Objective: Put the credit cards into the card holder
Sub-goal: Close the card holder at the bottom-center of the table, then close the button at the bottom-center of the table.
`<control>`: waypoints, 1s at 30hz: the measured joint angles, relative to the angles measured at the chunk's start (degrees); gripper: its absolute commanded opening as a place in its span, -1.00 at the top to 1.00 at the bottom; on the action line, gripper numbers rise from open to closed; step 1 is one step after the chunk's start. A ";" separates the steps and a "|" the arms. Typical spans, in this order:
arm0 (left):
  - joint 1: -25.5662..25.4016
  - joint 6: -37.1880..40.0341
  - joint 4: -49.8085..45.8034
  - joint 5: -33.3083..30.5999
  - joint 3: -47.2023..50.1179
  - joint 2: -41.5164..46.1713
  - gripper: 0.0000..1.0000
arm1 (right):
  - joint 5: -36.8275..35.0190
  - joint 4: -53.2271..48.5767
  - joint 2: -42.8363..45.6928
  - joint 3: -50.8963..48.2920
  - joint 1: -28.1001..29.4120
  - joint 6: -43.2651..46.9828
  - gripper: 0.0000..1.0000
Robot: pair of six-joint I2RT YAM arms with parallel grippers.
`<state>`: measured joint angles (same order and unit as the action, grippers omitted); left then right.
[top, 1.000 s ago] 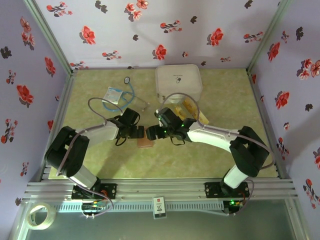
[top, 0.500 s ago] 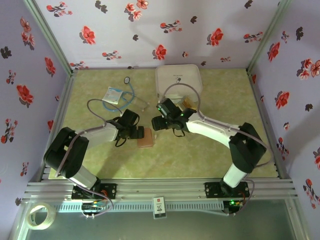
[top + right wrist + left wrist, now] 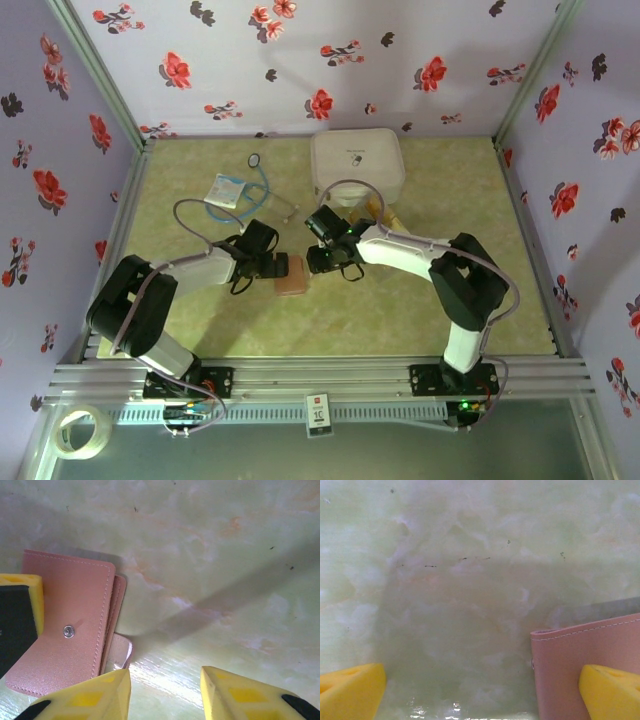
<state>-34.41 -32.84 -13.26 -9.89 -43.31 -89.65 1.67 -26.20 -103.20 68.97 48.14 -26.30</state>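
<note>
The card holder [image 3: 292, 278] is a reddish-brown wallet lying folded shut on the green table between the two grippers. My left gripper [image 3: 276, 266] is at its left edge and stands open. In the left wrist view one yellow fingertip [image 3: 611, 692] is over the card holder [image 3: 580, 665] and the other is over bare table. My right gripper [image 3: 324, 262] is just right of the wallet. Its jaws [image 3: 165, 696] are apart with only table between them, and the card holder [image 3: 70, 640] with its snap stud lies off to their left. Golden credit cards [image 3: 379, 208] show behind the right arm, partly hidden.
A large white rounded case [image 3: 357, 163] stands at the back, by the cards. A white-blue packet [image 3: 228, 190] and a thin looped tube [image 3: 258, 163] lie at the back left. Flowered walls close in three sides of the table.
My right gripper has come down beside the card holder, and its jaws have narrowed. The left gripper has hardly moved and the wallet lies where it was.
</note>
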 measured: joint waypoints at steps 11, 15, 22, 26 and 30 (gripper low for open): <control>0.00 -0.02 0.39 -0.07 0.22 0.00 -0.99 | 0.96 1.40 -0.11 0.00 0.00 -1.60 0.18; -0.04 -0.02 0.44 -0.13 0.22 0.00 -0.99 | 0.98 2.03 1.01 -0.02 0.00 -2.27 0.18; -0.09 -0.20 0.48 -0.24 0.26 0.00 -0.99 | 1.57 2.47 1.40 0.00 0.24 -2.69 0.20; -0.09 -0.20 0.48 -0.24 0.26 0.00 -0.99 | 1.84 2.73 1.18 0.00 0.31 -2.82 0.26; -0.09 -0.20 0.48 -0.24 0.26 0.00 -0.99 | 2.03 3.17 0.61 -0.02 0.50 -2.84 0.31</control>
<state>-34.50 -33.04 -12.78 -10.13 -43.05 -89.65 3.70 -23.03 -102.59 68.95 48.64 -29.15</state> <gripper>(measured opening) 0.997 0.354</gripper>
